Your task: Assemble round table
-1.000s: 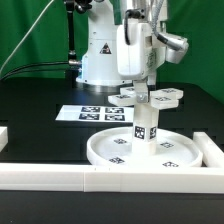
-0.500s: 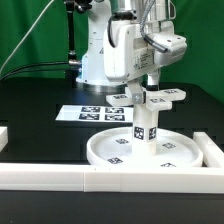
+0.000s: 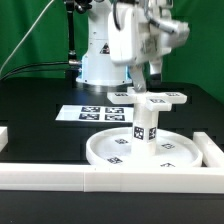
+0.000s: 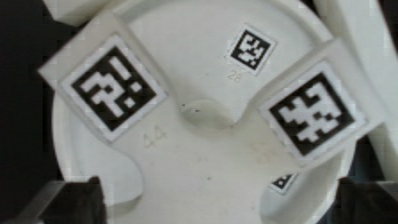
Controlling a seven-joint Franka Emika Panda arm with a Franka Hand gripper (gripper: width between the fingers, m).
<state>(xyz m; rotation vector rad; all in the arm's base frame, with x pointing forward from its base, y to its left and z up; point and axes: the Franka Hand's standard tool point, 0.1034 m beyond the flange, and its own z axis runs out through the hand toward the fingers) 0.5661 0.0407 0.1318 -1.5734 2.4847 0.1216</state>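
Observation:
The large rimmed round disc lies flat on the black table. The short thick leg stands upright in its middle. The flat cross-shaped foot sits on top of the leg. My gripper hangs just above the foot, open and empty. In the wrist view the foot fills the picture with its tags facing up. My gripper shows there only as two dark fingertips set wide apart, with nothing between them but the foot below.
The marker board lies behind the disc. A long white bar runs along the front. Another bar lies at the exterior view's right and a short piece at its left. The arm's base stands at the back.
My gripper has lifted off the foot and risen a little, with the wrist turning. The foot stays on the leg; disc and leg have not moved.

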